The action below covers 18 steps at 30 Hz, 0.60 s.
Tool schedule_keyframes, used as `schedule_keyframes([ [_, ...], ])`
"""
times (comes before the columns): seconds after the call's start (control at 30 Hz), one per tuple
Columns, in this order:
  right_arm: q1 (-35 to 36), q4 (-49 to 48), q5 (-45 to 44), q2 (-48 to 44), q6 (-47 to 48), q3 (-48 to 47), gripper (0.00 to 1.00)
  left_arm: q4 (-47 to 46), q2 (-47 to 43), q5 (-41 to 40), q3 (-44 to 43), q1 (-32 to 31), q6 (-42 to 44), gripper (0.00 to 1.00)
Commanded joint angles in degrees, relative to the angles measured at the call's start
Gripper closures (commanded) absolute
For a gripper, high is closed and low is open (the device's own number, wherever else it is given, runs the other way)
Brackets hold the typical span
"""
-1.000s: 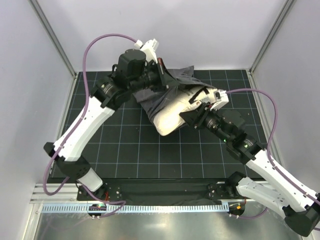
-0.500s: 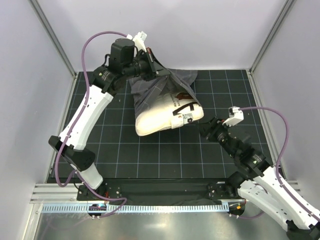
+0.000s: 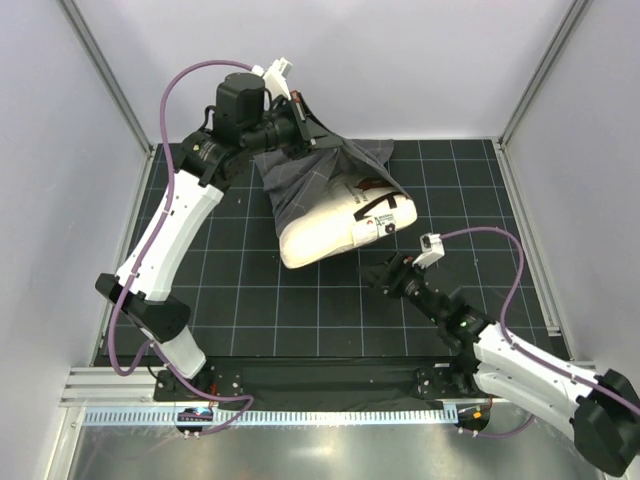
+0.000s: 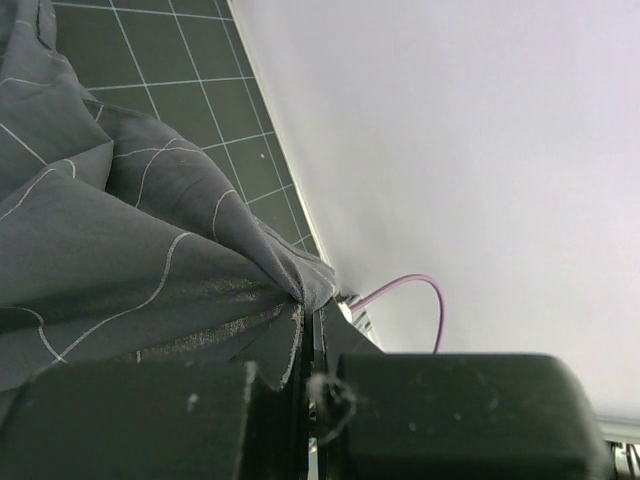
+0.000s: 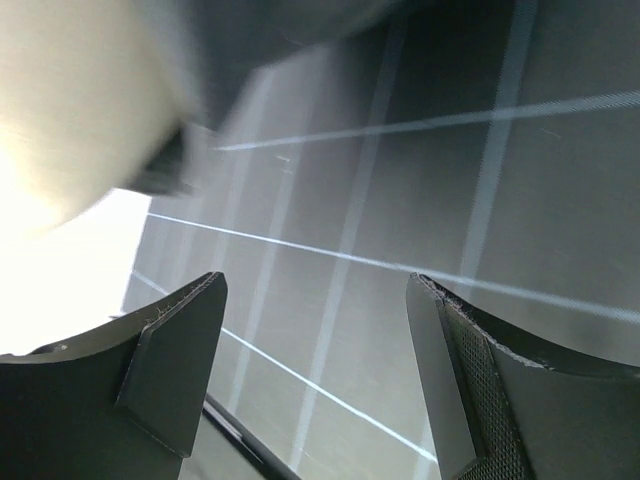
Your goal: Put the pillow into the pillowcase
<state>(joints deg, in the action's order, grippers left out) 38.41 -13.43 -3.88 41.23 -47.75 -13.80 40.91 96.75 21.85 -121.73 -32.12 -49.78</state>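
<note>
In the clamped left gripper (image 3: 312, 130), at upper centre, an edge of the dark grey windowpane-check fabric pillowcase (image 3: 310, 180) is pinched. The cream-white soft pillow (image 3: 318, 232) is half sheathed below it. The right gripper (image 3: 384, 276) is held spread and empty, lower right of the pillow.
</note>
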Motion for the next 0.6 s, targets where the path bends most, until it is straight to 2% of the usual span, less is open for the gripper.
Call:
schedule_keyframes([
  [0.0, 3.2, -18.5, -3.8, 5.0, -0.8, -2.3, 0.20, -8.0, -5.0, 3.6, -2.8, 0.0, -2.0, 1.00],
  [0.1, 5.4, -21.6, -6.5, 9.2, 0.2, -5.4, 0.20, -8.2, -5.3, 3.6, -2.4, 0.0, -2.1, 1.00],
  [0.3, 5.7, -20.0, -13.3, 16.2, -1.0, -12.0, 0.20, -9.2, -6.5, 4.4, -0.9, 0.0, -2.7, 1.00],
  [0.4, 5.7, -18.8, -18.2, 19.4, -1.6, -14.2, 0.27, -9.7, -7.5, 4.7, 0.1, -0.1, -2.9, 1.00],
  [0.57, 5.6, -12.4, -23.3, 27.0, -2.3, -21.8, 0.46, -9.9, -8.2, 5.9, -0.9, -0.2, -3.8, 1.00],
])
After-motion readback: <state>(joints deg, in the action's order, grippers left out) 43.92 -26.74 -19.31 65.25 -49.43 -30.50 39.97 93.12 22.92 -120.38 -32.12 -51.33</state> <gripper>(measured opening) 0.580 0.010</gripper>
